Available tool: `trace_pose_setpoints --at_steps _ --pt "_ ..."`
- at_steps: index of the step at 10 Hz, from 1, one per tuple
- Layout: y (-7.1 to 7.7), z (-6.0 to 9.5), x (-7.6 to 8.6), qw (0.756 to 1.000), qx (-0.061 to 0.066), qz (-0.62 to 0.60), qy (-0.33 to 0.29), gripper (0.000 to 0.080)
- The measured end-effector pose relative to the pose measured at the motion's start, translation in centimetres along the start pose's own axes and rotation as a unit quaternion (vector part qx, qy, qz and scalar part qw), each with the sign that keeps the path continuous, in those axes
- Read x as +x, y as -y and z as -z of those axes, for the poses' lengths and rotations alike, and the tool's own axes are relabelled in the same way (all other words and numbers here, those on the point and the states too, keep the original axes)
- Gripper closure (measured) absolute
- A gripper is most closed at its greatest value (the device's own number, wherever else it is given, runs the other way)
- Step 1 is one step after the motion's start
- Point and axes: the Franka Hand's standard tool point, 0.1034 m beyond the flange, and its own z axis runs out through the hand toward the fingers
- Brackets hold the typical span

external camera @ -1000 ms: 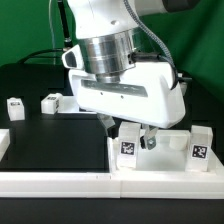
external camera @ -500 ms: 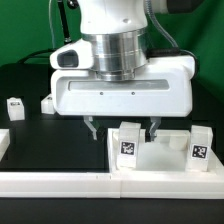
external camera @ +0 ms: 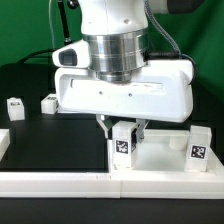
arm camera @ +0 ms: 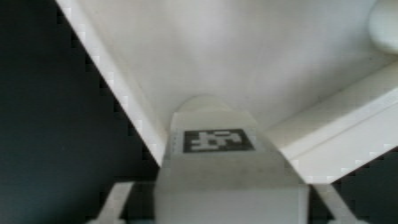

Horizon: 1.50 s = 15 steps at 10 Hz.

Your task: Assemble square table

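Pincer (external camera: 123,130) clamped on upright leg (external camera: 123,146). Second leg (external camera: 199,146) near; third leg (external camera: 14,107) and fourth leg (external camera: 50,101) well apart on bench (external camera: 60,140). Wrist view shows only the clamped one.

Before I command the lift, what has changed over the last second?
The tool turned square over the tagged leg, then its fingers closed from wide open onto the leg's sides: it has taken hold. The leg is not lifted yet. The second tagged leg and the two small white pieces at the exterior view's left stayed put.
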Motion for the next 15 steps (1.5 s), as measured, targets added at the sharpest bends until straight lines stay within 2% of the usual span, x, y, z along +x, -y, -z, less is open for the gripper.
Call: trace_pose_setpoints --at_steps 2,3,4,5,6,7,9,10,11,12,13,14,15 --pt "0.00 -0.01 0.00 0.998 0.000 -0.062 0.000 0.0511" --pt "0.06 0.06 0.09 0.990 0.003 -0.143 -0.001 0.0511" --pt "0.21 0.09 0.11 0.969 0.014 -0.248 0.005 0.0511" --pt "0.19 -0.01 0.20 0.938 0.022 -0.346 0.011 0.0511" --pt "0.31 -0.26 0.20 0.895 0.032 -0.444 0.020 0.0511" --pt "0.35 -0.26 0.23 0.863 0.036 -0.503 0.026 0.0511" --pt "0.47 -0.27 0.19 0.828 0.035 -0.560 0.028 0.0510" --pt "0.45 -0.28 0.19 0.833 0.034 -0.552 0.027 0.0440" --pt "0.41 -0.29 0.17 0.856 0.033 -0.515 0.024 0.0440" --pt "0.39 -0.33 0.11 0.896 0.028 -0.443 0.017 0.0292" --pt "0.35 -0.34 0.12 0.927 0.027 -0.374 0.013 0.0189" --pt "0.44 -0.37 0.15 0.956 0.027 -0.290 0.007 0.0189" --pt "0.73 -0.45 -0.08 0.971 0.020 -0.240 0.003 0.0158"
